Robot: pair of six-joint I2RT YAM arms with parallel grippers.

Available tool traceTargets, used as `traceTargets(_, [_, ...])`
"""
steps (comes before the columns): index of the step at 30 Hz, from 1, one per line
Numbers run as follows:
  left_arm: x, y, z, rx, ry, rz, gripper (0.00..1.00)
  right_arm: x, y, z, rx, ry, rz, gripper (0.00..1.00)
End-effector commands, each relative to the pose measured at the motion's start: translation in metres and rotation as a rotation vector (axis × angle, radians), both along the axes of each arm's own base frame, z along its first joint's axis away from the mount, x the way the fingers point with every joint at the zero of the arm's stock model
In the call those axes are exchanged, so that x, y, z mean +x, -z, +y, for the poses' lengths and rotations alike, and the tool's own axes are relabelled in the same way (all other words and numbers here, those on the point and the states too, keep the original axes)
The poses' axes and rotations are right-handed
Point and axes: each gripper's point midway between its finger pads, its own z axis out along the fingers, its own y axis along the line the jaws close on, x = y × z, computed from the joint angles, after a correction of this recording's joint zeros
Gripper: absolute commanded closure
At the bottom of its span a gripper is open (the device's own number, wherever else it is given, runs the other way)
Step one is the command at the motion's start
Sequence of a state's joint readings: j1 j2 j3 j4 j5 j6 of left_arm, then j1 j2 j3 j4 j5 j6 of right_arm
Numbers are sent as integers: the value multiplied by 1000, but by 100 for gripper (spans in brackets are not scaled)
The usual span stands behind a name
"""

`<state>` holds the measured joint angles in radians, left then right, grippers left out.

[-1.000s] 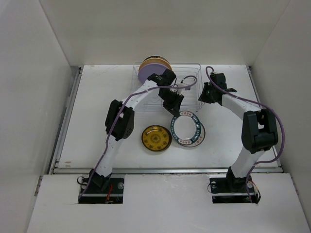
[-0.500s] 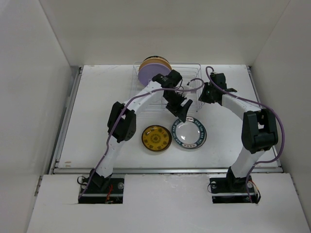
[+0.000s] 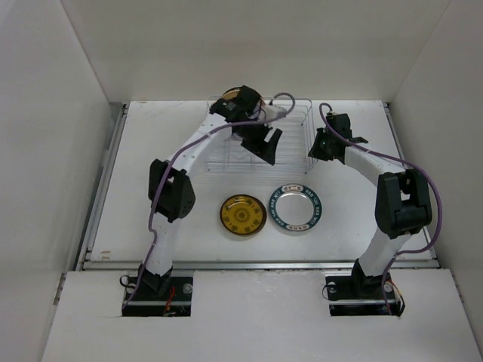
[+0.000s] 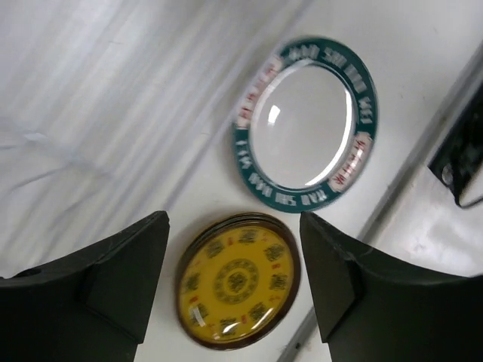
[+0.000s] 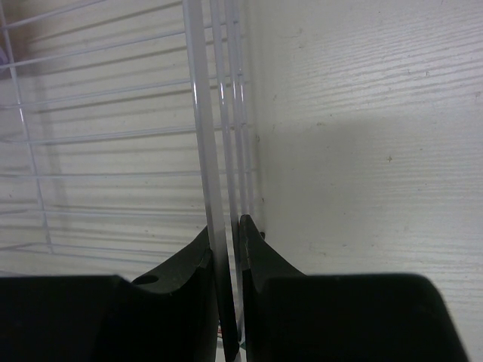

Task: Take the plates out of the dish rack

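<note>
Your left gripper [image 3: 264, 145] had let go, jaws apart and empty, and swung back over the dish rack [image 3: 302, 113], leaving the teal-rimmed plate [image 3: 295, 208] flat on the table [image 3: 151, 188], just right of the gold plate [image 3: 241, 215]. Your right gripper [image 5: 225, 235] stayed pinched on the rack's right-hand wire. That put two plates out, with the remaining plates [image 3: 243, 96] standing at the rack's far-left end.

No legible text found. The white round plate with teal rim [image 4: 306, 124] carries white and red character-like marks around the rim, too blurred to read. The dark-gold patterned round plate [image 4: 238, 280] bears dark marks, equally unreadable.
</note>
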<state>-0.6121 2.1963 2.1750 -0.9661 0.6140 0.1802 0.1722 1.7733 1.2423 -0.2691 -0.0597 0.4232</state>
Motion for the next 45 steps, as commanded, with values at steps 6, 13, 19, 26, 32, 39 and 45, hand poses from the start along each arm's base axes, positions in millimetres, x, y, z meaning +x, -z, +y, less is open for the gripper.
traceTargets(6, [127, -118, 107, 39, -397, -607, 45, 18, -38, 7, 46, 14, -106, 82])
traceTargets(13, [196, -101, 147, 269, -297, -926, 46, 24, -31, 8, 42, 14, -87, 82])
traceTargets(19, [225, -69, 157, 324, -302, -874, 46, 29, -27, 9, 39, 14, -70, 82])
traceTargets(26, [248, -65, 169, 290, -438, -889, 48, 28, -18, 6, 21, 15, -43, 82])
traceTargets(32, [246, -40, 162, 247, -402, -816, 52, 29, -14, 5, 5, 15, -29, 82])
traceTargets(39, [231, -17, 151, 191, -328, -709, 64, 28, -10, 4, 2, 15, -9, 82])
traceTargets(45, [233, -12, 151, 164, -380, -670, 86, 28, -10, 4, 2, 15, -9, 82])
